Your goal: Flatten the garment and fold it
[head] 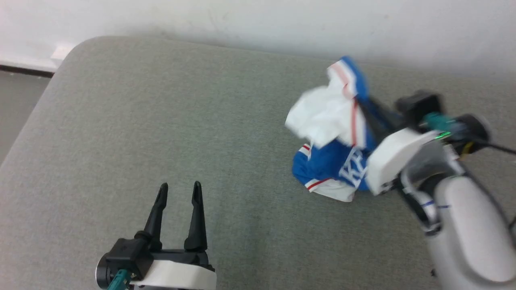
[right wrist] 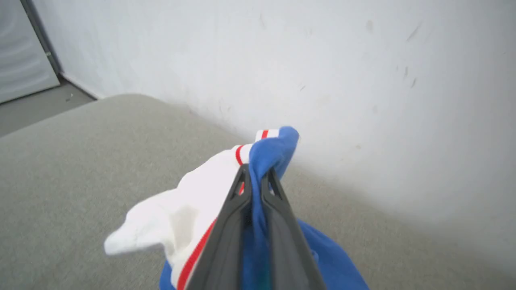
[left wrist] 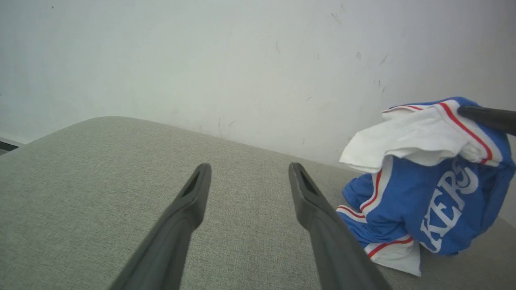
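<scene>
1. The right gripper (right wrist: 256, 174) is clamped on a blue fold of the garment (head: 330, 161), which bunches around and below its fingertips.
2. The left gripper (head: 179, 190) stands spread and empty, with the garment well apart to its right, resting on the grey cushion (head: 161, 100).

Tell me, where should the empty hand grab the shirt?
Probably the loose red-striped white edge at the bottom of the garment, coming from the left, where the open left gripper is. The right gripper pinches the top, so that edge sticks out.
</scene>
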Motion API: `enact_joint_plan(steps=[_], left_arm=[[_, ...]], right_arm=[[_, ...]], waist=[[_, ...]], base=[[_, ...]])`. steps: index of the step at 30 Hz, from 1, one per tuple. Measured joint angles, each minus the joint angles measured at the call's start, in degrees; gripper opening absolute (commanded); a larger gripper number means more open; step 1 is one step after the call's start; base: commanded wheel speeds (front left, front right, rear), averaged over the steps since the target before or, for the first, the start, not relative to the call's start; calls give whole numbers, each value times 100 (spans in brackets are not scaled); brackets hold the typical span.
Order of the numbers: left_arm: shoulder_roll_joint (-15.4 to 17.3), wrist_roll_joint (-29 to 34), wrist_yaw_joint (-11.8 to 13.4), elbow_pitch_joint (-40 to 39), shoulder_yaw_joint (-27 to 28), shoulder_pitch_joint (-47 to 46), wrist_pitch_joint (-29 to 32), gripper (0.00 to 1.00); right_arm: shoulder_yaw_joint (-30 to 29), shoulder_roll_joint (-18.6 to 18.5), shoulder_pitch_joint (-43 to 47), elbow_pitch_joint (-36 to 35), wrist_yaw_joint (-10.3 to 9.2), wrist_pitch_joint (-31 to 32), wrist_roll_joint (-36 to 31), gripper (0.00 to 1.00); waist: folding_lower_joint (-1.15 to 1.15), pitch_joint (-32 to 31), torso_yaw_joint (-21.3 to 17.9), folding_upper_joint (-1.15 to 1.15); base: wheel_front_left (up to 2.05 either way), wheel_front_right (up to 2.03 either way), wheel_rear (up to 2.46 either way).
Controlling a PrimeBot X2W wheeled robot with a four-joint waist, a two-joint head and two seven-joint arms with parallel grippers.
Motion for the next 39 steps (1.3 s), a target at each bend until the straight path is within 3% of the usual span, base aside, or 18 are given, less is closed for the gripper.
enact_joint_plan(steps=[5,10,13,17,18,19,20,24,29,33,39], left_arm=[[0,82,-36,-13,102,9,-1,100],[-3,118,-78,-18,119,15,0,100],[-3,134,-89,-12,85,12,0,100],[-7,137,-126,25,57,6,0,100],[-8,142,-127,40,54,6,0,100],[-10,144,-127,57,56,5,0,100],[-11,152,-127,71,54,5,-1,100],[-14,192,-130,114,62,5,0,100],[-15,191,-132,119,47,5,0,100],[-16,177,-132,124,-15,-3,-1,100],[-19,68,-126,142,-157,-125,-1,100]], right_arm=[[-1263,-108,207,-901,0,-46,42,0],[-2625,71,1432,-1638,0,159,38,0],[-3330,279,2280,-1651,-1,221,69,0],[-3842,327,3002,-1005,-1,189,422,0],[-3879,331,3088,-795,-1,131,505,3],[-3882,336,3151,-620,-1,64,480,47],[-3871,339,3182,-480,-1,-2,457,100],[-3767,347,3038,-437,-1,-300,476,100],[-3297,335,2549,-1281,-1,-427,248,100],[-2524,323,2168,-1801,-1,-45,-57,100],[-1660,-160,1741,-1348,0,670,-5,100]], waist=[[0,-83,-301,0],[0,-88,-582,0],[0,-28,-688,0],[0,86,-750,0],[0,104,-764,0],[0,117,-777,0],[0,127,-787,0],[0,130,-807,0],[0,108,-776,0],[0,139,-713,0],[0,267,-525,0]], base=[[0,0,0],[0,0,0],[0,0,0],[0,0,0],[0,0,0],[0,0,0],[0,0,0],[0,0,0],[0,0,0],[0,0,0],[0,0,0]])
